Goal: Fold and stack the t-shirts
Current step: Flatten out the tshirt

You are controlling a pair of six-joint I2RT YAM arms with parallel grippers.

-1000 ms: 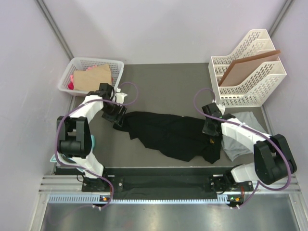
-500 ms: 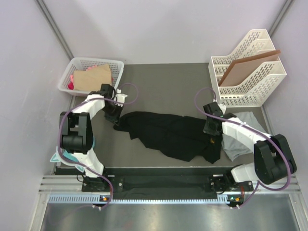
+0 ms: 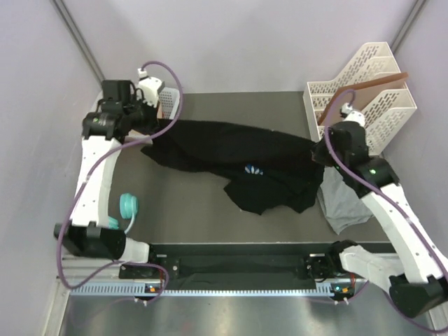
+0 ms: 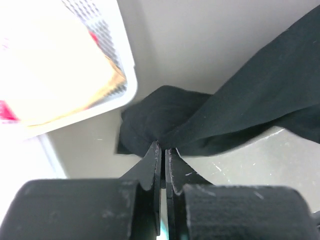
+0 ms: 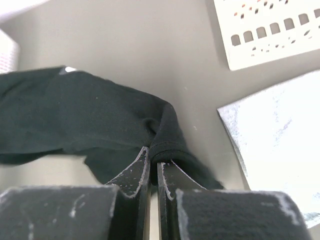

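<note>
The black t-shirt hangs stretched between my two grippers above the middle of the table, its small blue-and-white print facing up. At the shirt's left end my left gripper is shut on a bunched edge of the black cloth, seen at the left gripper in its wrist view. The right gripper is shut on the shirt's right edge, a rolled hem pinched at the right gripper. The light grey t-shirt lies flat at the right, also the grey t-shirt under the right wrist.
A white basket with tan and pink items sits at the back left, partly behind my left arm, and the basket shows below the left wrist. A white file rack holding a brown board stands at the back right. A teal object lies near the left edge.
The left gripper has shut on the black shirt's left edge. Both arms have risen and moved toward the back, lifting and stretching the shirt, and its print now shows.
</note>
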